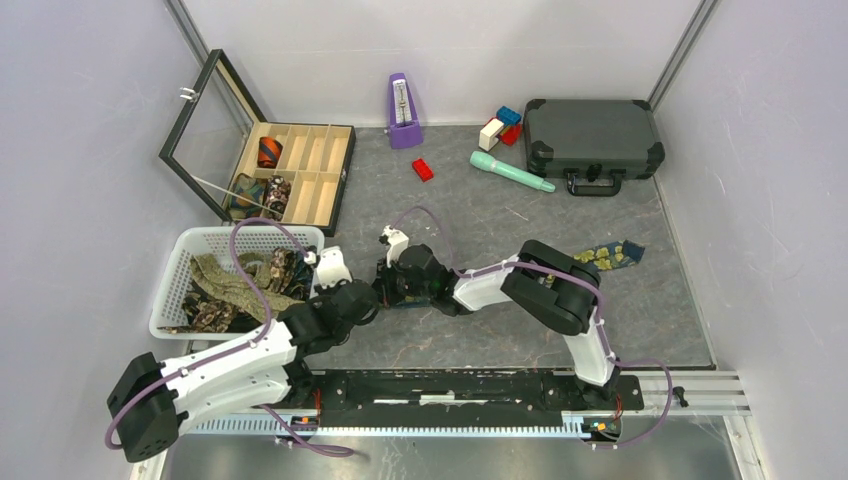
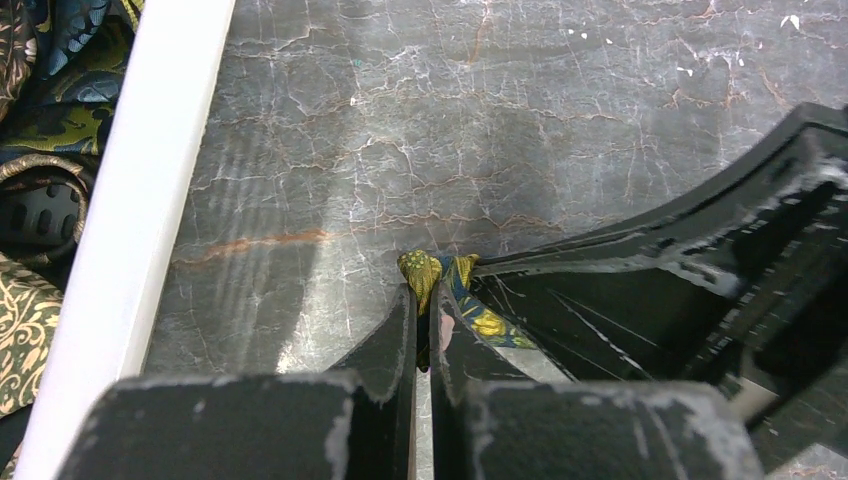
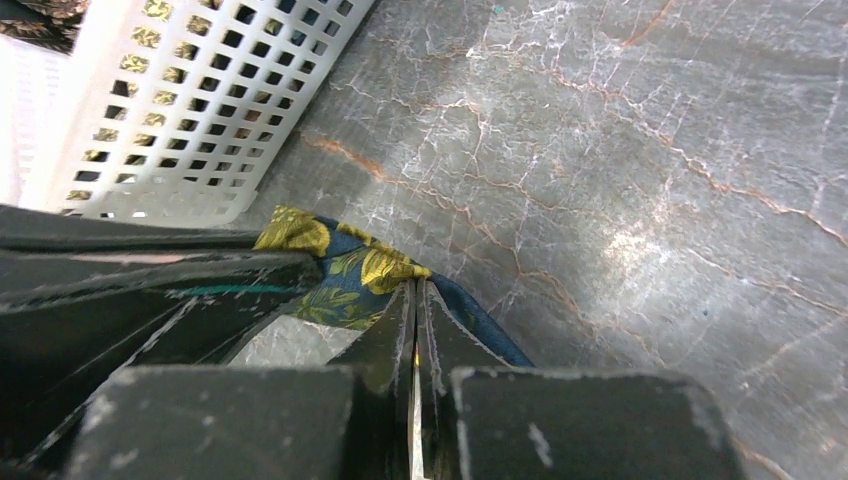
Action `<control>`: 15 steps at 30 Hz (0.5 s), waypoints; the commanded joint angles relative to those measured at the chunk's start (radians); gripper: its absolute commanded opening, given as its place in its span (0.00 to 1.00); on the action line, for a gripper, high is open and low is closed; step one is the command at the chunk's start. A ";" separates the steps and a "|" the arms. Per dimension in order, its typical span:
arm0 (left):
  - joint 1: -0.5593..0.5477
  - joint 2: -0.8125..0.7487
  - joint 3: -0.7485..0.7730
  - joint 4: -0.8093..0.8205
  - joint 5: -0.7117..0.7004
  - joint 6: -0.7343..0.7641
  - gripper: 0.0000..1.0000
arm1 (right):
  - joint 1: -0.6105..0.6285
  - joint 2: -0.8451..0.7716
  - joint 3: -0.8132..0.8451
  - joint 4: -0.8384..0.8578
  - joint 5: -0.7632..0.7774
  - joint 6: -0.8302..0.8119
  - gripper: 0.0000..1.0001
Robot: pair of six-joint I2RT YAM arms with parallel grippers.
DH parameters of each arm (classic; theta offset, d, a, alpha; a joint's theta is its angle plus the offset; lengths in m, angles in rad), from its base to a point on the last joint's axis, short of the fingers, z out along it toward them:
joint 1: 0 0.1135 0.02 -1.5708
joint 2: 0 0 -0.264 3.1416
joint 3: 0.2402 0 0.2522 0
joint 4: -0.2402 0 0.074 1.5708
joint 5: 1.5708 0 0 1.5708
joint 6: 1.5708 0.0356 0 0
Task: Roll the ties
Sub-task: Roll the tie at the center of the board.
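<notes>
1. Your left tool (image 2: 424,300) is pressed together, pinching the folded end of the navy tie with yellow leaves (image 2: 445,272) right at its tips. Only a small nub of cloth shows beyond them.
2. Your right tool (image 3: 415,292) is pressed together on the same tie end, meeting the left one nose to nose, low over the desk (image 3: 620,150).
3. This looks like the very start of the roll. Turn one tool about the pinch while the other steadies the core, so the cloth winds tight. The bite is shallow, so the cloth could slip out.
4. Behind the right tool, the rest of the tie runs under that arm and lies flat well off to its right. Feed it in straight, since a twist there would likely skew the coil.
5. Just left of the left tool sits the white basket (image 1: 250,232) with more loose ties (image 1: 225,280).
6. Farther off beyond the basket, the wooden box (image 1: 345,180) holds coils (image 1: 268,152) already rolled.
</notes>
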 commanded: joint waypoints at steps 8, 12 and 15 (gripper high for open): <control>-0.002 0.051 0.060 0.023 -0.038 -0.014 0.02 | 0.007 0.060 0.062 0.043 -0.030 0.029 0.01; -0.002 0.073 0.064 0.023 -0.038 -0.016 0.02 | 0.005 0.007 0.028 0.036 -0.027 0.005 0.02; -0.001 0.082 0.069 0.024 -0.038 -0.013 0.02 | 0.005 -0.021 0.015 0.025 -0.032 -0.005 0.02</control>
